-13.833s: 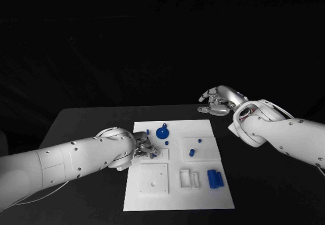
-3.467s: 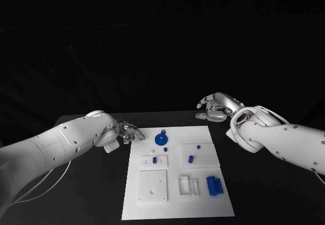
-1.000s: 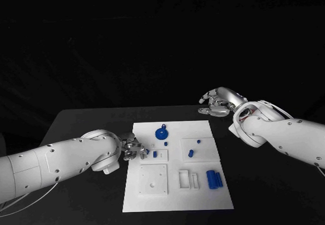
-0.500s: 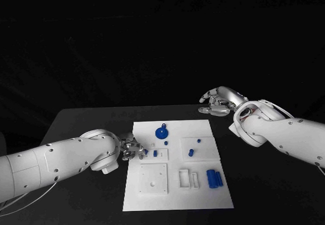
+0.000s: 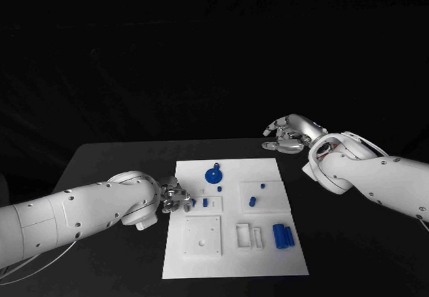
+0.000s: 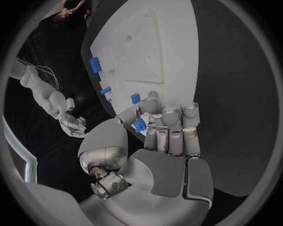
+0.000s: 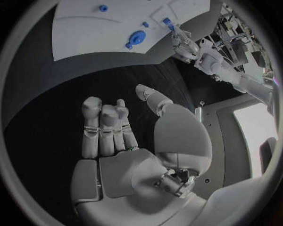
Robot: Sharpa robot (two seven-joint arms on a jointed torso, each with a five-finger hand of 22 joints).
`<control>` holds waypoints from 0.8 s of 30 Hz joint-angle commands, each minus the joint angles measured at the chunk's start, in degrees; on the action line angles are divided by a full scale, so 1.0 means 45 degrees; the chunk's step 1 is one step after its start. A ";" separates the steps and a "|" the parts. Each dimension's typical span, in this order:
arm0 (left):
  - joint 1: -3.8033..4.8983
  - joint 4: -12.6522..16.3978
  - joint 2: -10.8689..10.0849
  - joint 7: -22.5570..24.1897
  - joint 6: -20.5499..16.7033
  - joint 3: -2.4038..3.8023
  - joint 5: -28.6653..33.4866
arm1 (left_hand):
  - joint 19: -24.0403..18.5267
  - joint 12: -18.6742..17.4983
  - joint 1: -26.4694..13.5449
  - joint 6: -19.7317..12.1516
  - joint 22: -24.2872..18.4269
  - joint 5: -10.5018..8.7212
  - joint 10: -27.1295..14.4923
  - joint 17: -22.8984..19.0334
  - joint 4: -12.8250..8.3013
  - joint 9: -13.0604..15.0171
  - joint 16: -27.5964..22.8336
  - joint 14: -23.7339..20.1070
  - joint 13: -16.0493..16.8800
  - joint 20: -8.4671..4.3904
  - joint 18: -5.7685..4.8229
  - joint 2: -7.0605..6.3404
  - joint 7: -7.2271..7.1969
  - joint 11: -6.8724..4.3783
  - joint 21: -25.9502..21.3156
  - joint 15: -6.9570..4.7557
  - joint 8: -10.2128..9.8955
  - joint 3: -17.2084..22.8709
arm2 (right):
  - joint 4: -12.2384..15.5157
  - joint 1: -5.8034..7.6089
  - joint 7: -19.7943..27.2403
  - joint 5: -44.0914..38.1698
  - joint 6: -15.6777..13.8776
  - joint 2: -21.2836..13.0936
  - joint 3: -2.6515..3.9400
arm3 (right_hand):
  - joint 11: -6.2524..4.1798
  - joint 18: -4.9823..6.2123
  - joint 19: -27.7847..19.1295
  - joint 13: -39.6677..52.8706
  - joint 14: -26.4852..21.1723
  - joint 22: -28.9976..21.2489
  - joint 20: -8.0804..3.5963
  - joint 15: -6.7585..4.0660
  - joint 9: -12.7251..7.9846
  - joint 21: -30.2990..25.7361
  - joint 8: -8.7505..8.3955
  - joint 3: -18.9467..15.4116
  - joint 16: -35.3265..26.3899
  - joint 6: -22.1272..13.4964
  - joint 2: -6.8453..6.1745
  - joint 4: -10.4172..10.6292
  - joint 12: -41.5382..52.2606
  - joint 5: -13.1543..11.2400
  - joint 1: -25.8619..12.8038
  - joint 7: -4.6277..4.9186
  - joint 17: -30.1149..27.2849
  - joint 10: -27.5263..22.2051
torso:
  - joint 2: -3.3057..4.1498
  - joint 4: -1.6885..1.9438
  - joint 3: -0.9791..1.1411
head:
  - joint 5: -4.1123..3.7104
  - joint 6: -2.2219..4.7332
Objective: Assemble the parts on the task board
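1. Pinching a small blue part (image 6: 139,125) between thumb and fingertips, the left hand (image 5: 176,197) sits at the left edge of the task board (image 5: 275,260), beside the raised white block with the small blue pegs.
2. Hovering beyond the board's far right corner, the right hand (image 5: 291,135) holds nothing; its fingers are loosely curled with the thumb apart, as the right wrist view shows.
3. On the board, a round blue disc part (image 5: 215,174) lies near the far edge.
4. Two blue cylinders (image 5: 283,237) lie side by side near the board's right edge, towards its near end.
5. The board lies in the middle of the black table (image 5: 102,165).
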 commanded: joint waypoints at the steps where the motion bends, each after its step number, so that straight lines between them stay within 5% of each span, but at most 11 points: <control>1: -0.0025 -0.0009 0.0036 -0.0144 0.0533 0.0004 -0.0003 | 0.0114 0.0031 0.0009 0.0086 0.0172 0.0002 0.0101 0.0004 -0.0001 -0.0014 0.0072 0.0314 -0.0016 -0.1419 -0.0037 0.0122 -0.0031 0.0000 0.0055 -0.0307 0.0057 0.0090 | 0.0015 -0.0008 0.0054 -0.0115 0.0132 -0.0016 0.0004 | -0.0016 0.0868 0.0010 -0.0015 -0.0002 0.0186 -0.0097 -0.0015 -0.0017 -0.0085 0.0026 0.0028 -0.0086 0.0013 -0.0006 0.0014 0.0088 0.0087 0.0145 0.0086 0.0016 -0.0086 | 0.0004 -0.0006 0.0000 | -0.0006 -0.0028; 24: -0.0028 -0.0052 0.0092 -0.0201 0.0901 0.0005 0.0053 | 0.0099 0.0007 -0.0201 0.0062 0.0168 -0.0282 0.0112 -0.0012 -0.0026 -0.0043 0.0042 0.0292 -0.0023 -0.1416 -0.0040 0.0019 0.0000 0.0035 0.0057 -0.0286 0.0037 0.0028 | 0.0000 -0.0009 0.0054 -0.0115 0.0138 -0.0003 0.0003 | -0.0016 0.0868 0.0009 -0.0027 -0.0004 0.0190 -0.0095 -0.0014 -0.0018 -0.0087 0.0026 0.0023 -0.0088 0.0014 -0.0007 0.0012 0.0096 0.0098 0.0145 0.0087 0.0017 -0.0091 | 0.0007 -0.0003 -0.0002 | -0.0022 -0.0033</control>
